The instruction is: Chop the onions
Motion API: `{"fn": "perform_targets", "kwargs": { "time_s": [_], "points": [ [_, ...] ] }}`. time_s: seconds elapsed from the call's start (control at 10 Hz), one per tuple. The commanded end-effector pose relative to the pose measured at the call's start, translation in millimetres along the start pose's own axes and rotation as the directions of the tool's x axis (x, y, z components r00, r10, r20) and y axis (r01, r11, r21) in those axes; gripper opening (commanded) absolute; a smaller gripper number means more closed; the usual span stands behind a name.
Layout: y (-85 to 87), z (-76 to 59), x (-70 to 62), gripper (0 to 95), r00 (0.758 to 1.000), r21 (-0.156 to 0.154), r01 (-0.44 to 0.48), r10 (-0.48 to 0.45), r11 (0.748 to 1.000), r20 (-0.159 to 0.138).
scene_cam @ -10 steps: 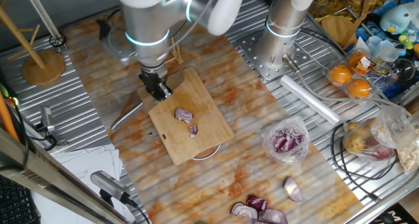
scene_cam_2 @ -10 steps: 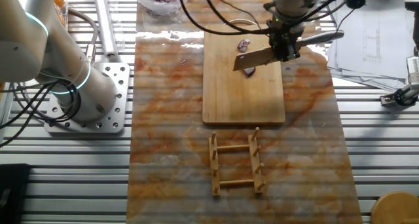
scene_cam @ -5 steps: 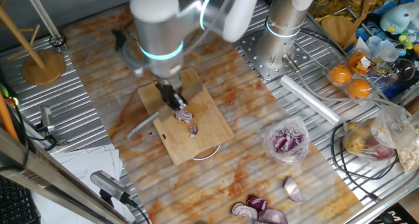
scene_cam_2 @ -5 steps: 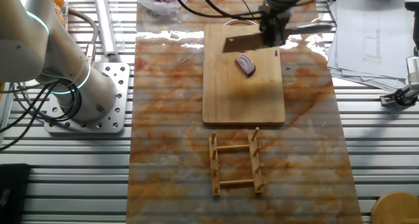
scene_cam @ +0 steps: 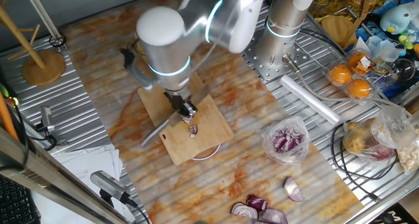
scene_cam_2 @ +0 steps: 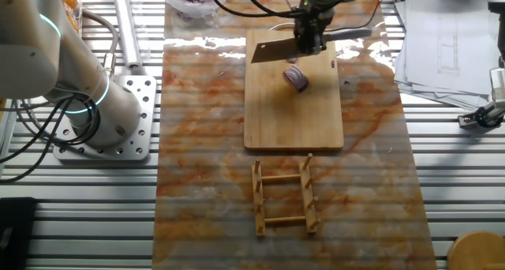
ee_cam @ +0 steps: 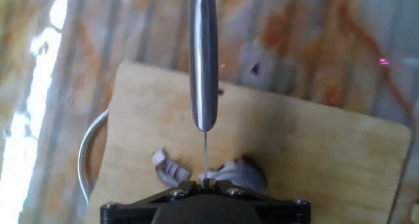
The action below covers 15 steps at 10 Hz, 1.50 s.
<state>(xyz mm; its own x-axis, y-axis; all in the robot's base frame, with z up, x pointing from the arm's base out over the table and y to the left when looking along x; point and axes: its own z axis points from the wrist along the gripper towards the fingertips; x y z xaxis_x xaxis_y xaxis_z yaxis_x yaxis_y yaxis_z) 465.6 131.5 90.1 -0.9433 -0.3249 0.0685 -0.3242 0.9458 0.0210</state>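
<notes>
The pincer (scene_cam_2: 309, 41) gripped a steel cleaver (scene_cam_2: 274, 51) edge-down above the pale rectangular wooden board (scene_cam_2: 293, 112), presumably aligning over the purple-skinned onion pieces (scene_cam_2: 297, 78) lying on the board.

**Arm pose, gripper state**

Flexiv Rizon arm (scene_cam: 196, 21) reaches in over the table with its wrist pointing straight down. Lit cyan ring shows at the wrist joint. Gripper (scene_cam: 185, 109) hangs vertical, fingers clamped on the cleaver (scene_cam_2: 276, 50) at the handle end. Blade juts out sideways from the jaws, edge down. Hand view: the blade runs edge-on up the frame centre from the gripper (ee_cam: 204, 183), fingers tight either side.
</notes>
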Motion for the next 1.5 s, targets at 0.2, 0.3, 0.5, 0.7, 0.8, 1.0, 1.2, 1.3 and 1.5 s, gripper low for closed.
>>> {"fn": "perform_targets", "kwargs": {
  "time_s": [0.2,0.3,0.5,0.7,0.8,1.0,1.2,1.3,1.5],
  "points": [
    [5.9,9.3,10.5,0.0,0.952,0.052,0.291,-0.295,0.955,0.082],
    [5.9,11.0,11.6,0.0,0.95,0.061,0.3,-0.304,0.952,0.075],
    [4.3,14.7,11.3,0.0,0.954,0.067,0.286,-0.291,0.956,0.076],
    [1.7,20.9,10.4,0.0,0.962,0.071,0.259,-0.264,0.963,0.072],
    [0.4,24.0,10.0,0.0,0.965,0.072,0.247,-0.252,0.966,0.071],
    [-1.1,27.5,9.6,0.0,0.971,0.068,0.222,-0.227,0.973,0.078],
    [-1.8,27.7,10.0,0.0,0.972,0.069,0.212,-0.218,0.975,0.083],
    [-2.4,28.4,10.2,0.0,0.973,0.069,0.211,-0.216,0.975,0.083],
    [-4.8,30.8,10.9,0.0,0.972,0.069,0.213,-0.219,0.975,0.09]
  ]
}}
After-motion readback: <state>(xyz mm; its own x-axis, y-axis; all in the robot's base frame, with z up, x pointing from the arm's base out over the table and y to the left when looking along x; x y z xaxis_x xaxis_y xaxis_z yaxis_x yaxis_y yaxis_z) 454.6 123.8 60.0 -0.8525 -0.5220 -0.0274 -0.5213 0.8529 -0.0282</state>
